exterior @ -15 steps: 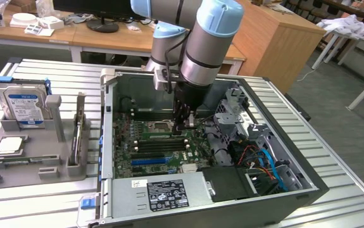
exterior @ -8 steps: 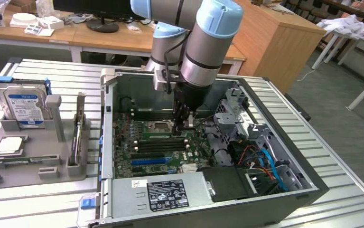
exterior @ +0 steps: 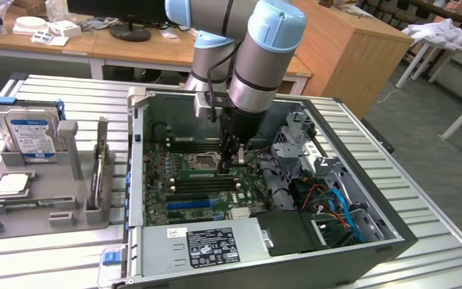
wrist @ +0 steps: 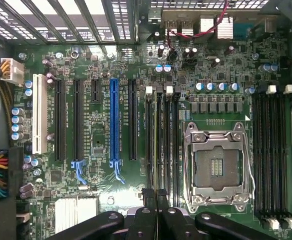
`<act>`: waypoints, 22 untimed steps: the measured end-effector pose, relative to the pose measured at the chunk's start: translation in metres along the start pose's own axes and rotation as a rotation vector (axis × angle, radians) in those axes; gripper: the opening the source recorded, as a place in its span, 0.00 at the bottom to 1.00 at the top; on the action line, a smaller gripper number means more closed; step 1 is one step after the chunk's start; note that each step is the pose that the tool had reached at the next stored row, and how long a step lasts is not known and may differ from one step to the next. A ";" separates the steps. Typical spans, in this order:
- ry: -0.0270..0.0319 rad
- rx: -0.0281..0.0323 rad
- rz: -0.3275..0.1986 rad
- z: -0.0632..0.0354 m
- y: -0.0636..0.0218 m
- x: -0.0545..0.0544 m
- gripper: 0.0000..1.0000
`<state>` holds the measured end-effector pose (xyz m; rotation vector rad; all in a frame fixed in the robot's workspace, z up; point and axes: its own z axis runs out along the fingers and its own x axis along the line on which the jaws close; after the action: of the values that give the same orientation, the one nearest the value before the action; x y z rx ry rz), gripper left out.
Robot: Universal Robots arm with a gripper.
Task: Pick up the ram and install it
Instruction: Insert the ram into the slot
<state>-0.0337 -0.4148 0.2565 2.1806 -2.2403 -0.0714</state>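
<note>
The ram (wrist: 155, 145) stood in a memory slot between the blue expansion slot (wrist: 114, 120) and the CPU socket (wrist: 216, 167), so the gripper (wrist: 156, 194), fingers drawn together and apparently empty over its end, seemed to need a straight, even downward press.

I'm seeing the ram (exterior: 205, 173), a thin green stick, standing on edge in a black memory slot (exterior: 190, 176), running nine-to-three in the exterior view.
</note>
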 end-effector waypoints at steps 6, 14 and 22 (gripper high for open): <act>-0.0002 0.0006 0.000 0.0005 0.0021 0.000 0.11; 0.0003 0.0010 -0.005 0.0018 0.0022 0.000 0.11; 0.0004 0.0016 -0.015 0.0021 0.0021 0.000 0.11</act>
<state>-0.0359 -0.4147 0.2545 2.1980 -2.2249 -0.0695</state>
